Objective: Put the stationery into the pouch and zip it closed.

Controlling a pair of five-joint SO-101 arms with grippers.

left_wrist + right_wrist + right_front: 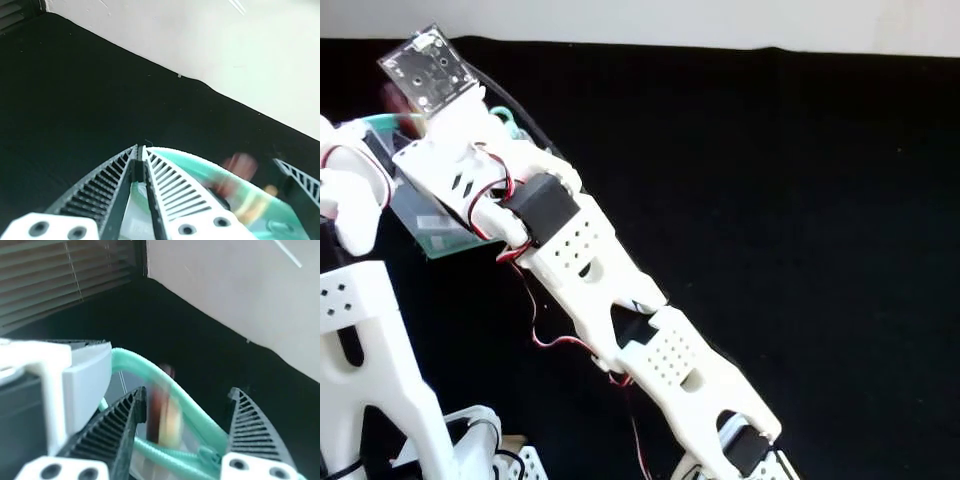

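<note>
I record the left gripper [141,148] with its fingertips pressed together at the rim of the green pouch [252,207]. A blurred reddish object [240,166] shows in the pouch, above the black table [75,100].

We find a robotics test bench in a plain indoor room, more lab or office than home. The table [800,200] is draped edge to edge in black cloth and set against a bare white wall [225,45], with slatted window blinds [50,280] at one side. On it stand white, printed-looking arms [620,290] with perforated shells, bare motors and loose red wires [560,345].
</note>
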